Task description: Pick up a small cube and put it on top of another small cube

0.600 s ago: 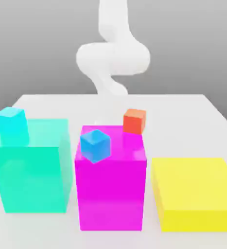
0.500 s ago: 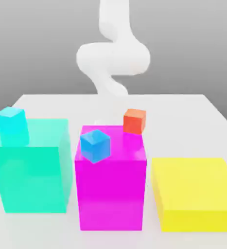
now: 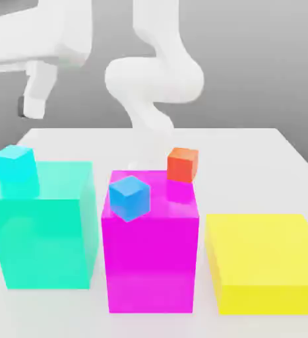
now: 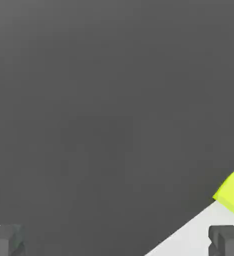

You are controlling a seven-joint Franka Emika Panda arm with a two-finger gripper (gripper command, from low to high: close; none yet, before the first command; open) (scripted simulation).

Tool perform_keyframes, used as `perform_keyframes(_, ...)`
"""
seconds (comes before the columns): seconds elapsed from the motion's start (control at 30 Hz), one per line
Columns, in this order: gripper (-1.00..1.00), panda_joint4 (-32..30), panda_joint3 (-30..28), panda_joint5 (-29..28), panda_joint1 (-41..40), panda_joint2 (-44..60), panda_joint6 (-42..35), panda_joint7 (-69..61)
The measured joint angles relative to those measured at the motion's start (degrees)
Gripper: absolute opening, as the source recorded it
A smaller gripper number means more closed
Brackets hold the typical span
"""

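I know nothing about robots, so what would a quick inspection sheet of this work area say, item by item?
Surface: white table, flat.
Job's things: small yellow cube on the table edge in the hand view; small cyan cube on top of the big teal block.
Clutter: blue cube atop the magenta block; orange cube behind it; big flat yellow block.
Grippers: gripper open, fingers apart, holding nothing.
Cables: nothing seen.
Surroundings: plain grey backdrop.

White table [image 3: 248, 148]: teal block [image 3: 41, 228], magenta block [image 3: 151, 247], yellow block [image 3: 265, 261].
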Motion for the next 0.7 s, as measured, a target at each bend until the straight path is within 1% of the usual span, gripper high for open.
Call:
perform_keyframes(0.23, 0.0, 4.19, -2.31, 2.26, -3.39, 14.62, 1.83, 6.77)
perform_keyframes(0.53, 0.0, 9.65, -5.13, 7.61, -8.02, 33.62, 3.96, 13.98)
perform_keyframes(0.67, 0.0, 11.78, -4.04, 9.27, -9.62, 41.92, 8.86, 14.09)
perform_keyframes(0.7, -1.0, 12.07, -3.84, 9.49, -9.8, 43.1, 9.71, 13.99)
